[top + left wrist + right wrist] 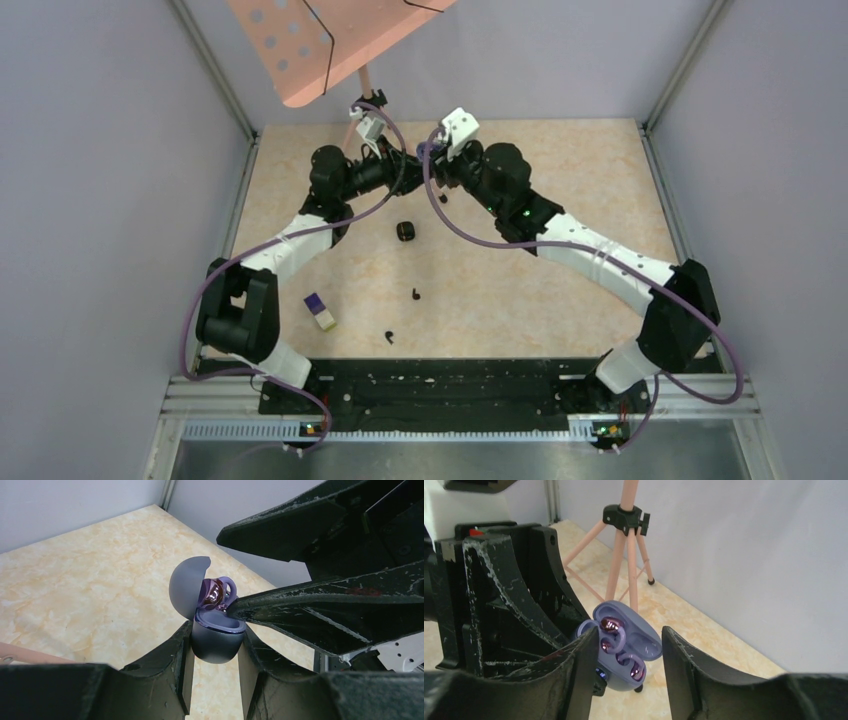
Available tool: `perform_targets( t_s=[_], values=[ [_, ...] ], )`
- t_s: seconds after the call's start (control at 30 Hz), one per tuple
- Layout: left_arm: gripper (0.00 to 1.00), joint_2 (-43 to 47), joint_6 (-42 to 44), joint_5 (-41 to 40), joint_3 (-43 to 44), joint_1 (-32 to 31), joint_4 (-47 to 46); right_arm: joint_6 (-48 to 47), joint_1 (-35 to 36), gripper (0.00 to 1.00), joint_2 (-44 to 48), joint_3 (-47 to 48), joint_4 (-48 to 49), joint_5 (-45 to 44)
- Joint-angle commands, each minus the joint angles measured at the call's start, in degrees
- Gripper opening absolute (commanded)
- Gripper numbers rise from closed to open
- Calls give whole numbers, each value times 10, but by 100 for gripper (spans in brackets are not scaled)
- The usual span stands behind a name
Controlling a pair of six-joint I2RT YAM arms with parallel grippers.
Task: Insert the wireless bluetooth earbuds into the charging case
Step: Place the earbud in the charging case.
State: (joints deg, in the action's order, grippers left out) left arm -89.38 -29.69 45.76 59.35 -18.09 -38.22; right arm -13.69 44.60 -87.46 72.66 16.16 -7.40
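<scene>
My left gripper [216, 632] is shut on the lower half of the purple charging case [217, 647] and holds it above the table with its lid [187, 585] open. Two pale purple earbuds with shiny pink ends [613, 626] [635, 669] lie in the case [646, 647]. My right gripper [630, 635] is open just in front of the case, and one of its fingers [300, 607] touches the case rim beside a purple bud [215, 592]. Two black comma-shaped earbuds [415, 294] [388, 336] lie on the table in the top view.
A small black case [405, 230] sits on the table below the two grippers. A purple-and-cream block [320, 311] lies near the left arm. A pink tripod [626, 540] with a perforated board [300, 40] stands at the back, close behind the case.
</scene>
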Motion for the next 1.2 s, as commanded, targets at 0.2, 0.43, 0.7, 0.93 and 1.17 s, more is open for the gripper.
perform_targets(
  t_s=[0.2,0.43,0.7,0.93,1.17],
  values=[
    [0,5,-32,23,6,1,-65,99,-41,67,26,103,-158,146],
    [0,0,-37,83,-3,6,-91,173,-104,72,21,201,-284,244],
    [0,-2,-18,124,-15,9,-111,147,-146,38,14,220,-366,359],
    [0,3,1,125,-21,9,-99,140,-147,35,-4,229,-382,439],
    [0,4,7,125,-20,9,-92,149,-146,37,-19,237,-381,459]
  ],
)
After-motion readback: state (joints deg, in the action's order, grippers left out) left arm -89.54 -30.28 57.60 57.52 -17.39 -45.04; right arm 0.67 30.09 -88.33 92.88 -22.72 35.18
